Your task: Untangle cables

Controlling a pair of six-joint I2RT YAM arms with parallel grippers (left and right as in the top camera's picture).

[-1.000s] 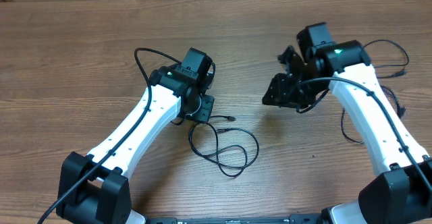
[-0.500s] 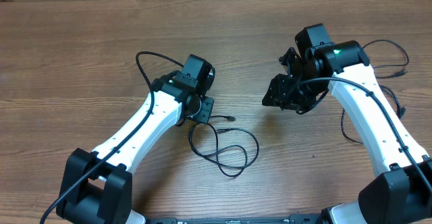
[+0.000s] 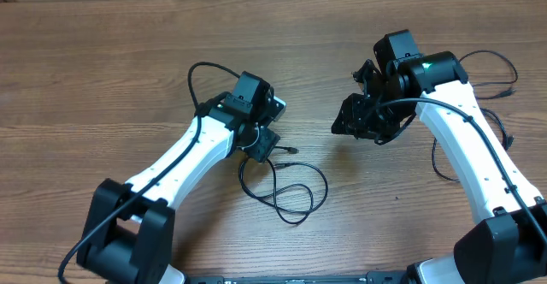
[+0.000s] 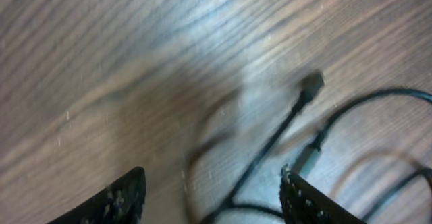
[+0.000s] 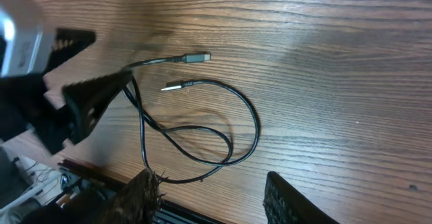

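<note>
Across the brown wood-grain table [image 3: 102, 53]: left tool [image 4: 216, 200] spread and pinching nothing, right tool [image 5: 212, 197] well apart and likewise spread and empty, thin black looping cable [image 5: 258, 133] lying slack just beside the left tool, probably light and limp, best pinched just behind its stiffer silvery plug end [image 5: 196, 57].

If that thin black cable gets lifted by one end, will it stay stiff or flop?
Probably floppy: the cable lies in loose, crossing loops. Likely light, being so thin. The loops may snag when pulled.
</note>
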